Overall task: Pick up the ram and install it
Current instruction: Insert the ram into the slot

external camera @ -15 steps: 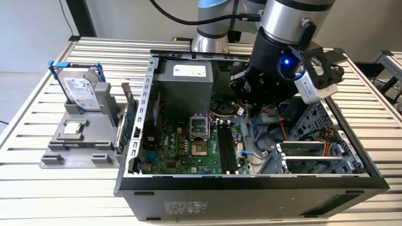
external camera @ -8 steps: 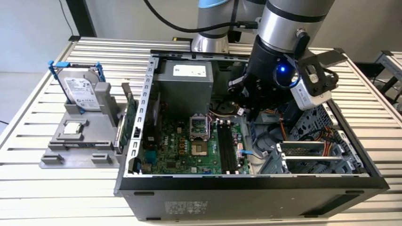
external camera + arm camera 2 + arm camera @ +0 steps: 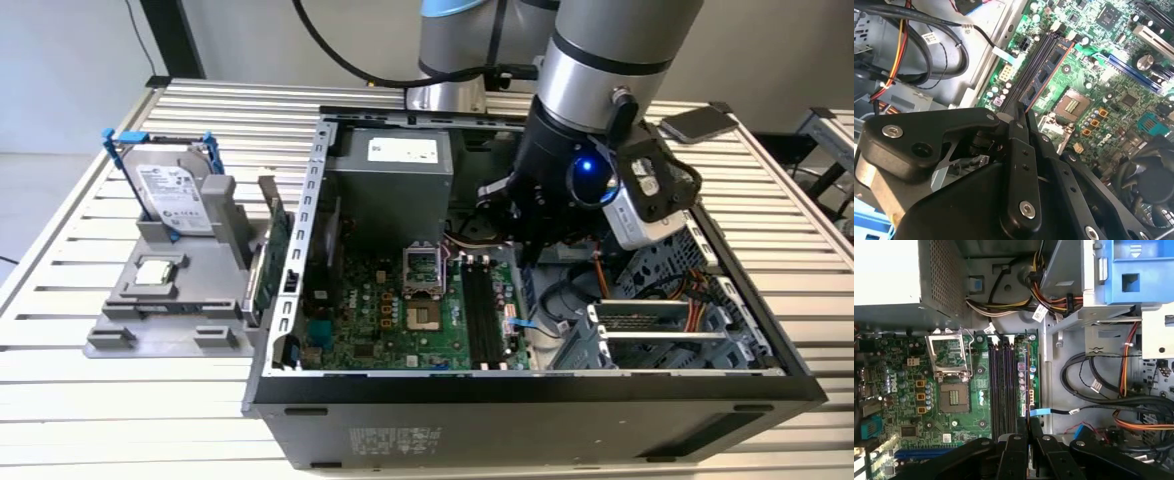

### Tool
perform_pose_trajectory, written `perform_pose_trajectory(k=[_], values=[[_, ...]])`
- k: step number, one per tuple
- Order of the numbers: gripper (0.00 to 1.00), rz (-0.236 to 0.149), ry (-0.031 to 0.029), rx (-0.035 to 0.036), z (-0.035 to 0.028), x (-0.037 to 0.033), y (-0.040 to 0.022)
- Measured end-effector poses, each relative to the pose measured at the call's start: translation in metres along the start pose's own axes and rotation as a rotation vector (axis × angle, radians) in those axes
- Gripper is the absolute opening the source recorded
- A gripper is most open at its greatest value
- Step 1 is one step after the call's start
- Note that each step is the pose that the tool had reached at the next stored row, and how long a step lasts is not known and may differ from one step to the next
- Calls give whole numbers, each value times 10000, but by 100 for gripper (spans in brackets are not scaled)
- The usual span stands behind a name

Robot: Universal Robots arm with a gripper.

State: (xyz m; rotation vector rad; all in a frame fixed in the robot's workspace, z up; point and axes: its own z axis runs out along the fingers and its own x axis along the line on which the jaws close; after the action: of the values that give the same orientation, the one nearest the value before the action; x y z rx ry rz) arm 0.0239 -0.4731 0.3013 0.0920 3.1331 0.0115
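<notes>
We see the ram (image 3: 1046, 75) standing on edge, its long axis running along the black motherboard slots (image 3: 1002, 385). The pincer (image 3: 1024, 116) is pressed together, pinching its middle.

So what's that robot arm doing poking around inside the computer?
The arm has reached down into the open computer case and is fitting a ram stick into the motherboard. In both wrist views its gripper is pinched on the middle of the thin stick, which stands on edge in line with the long black memory slots, beside the empty processor socket. Whether the stick is pressed fully home cannot be told. Outside the case, a hard drive stands in a grey holder.
</notes>
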Motion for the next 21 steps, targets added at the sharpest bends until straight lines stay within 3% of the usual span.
perform_pose_trajectory(k=[10, 21], values=[[0, -1, 0, 0, 37, 2, -1], [0, 0, 0, 0, 231, 28, -1]])
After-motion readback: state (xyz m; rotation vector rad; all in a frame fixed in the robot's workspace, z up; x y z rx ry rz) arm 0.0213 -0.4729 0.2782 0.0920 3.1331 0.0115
